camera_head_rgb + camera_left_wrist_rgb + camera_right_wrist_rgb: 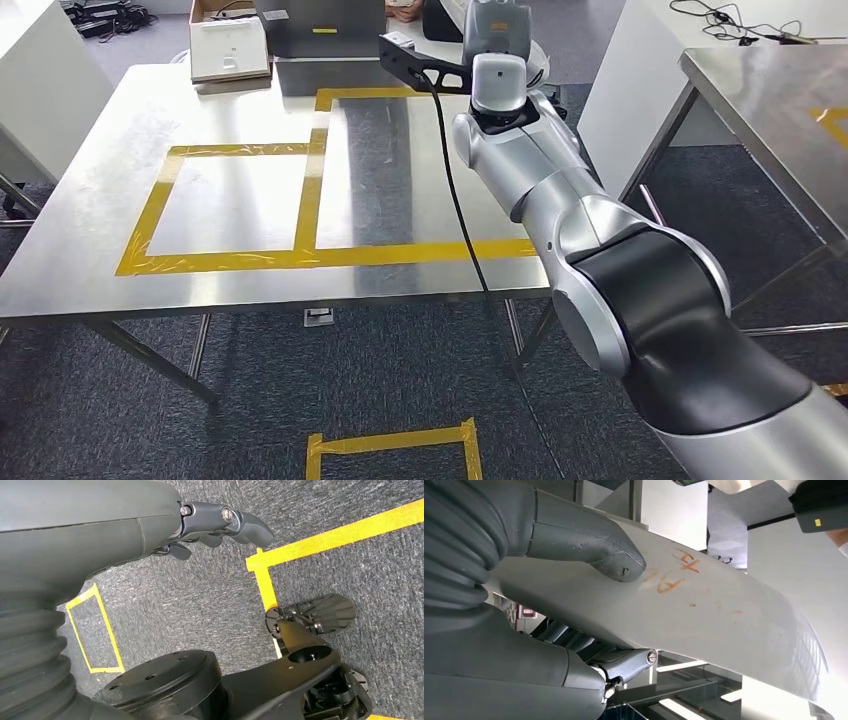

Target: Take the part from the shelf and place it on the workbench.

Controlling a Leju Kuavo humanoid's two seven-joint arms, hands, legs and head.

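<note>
One white part [704, 605], marked with orange writing, is clasped in the right hand [589, 605], thumb on one face and fingers [624, 662] beneath; its long axis runs away from the wrist. At the head view's top centre the right arm is stretched over the workbench [240, 200], above its far edge, near a grey box [325, 30]. No obstacle is seen on the taped rectangles [225, 205] below. The left hand [220, 527] hangs empty, fingers loosely curled, over carpet.

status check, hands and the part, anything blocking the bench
Right hand grips the white curved part, raised over the workbench. Left hand hangs empty above the carpet. Taped zones bare; black cable trails across the bench.
</note>
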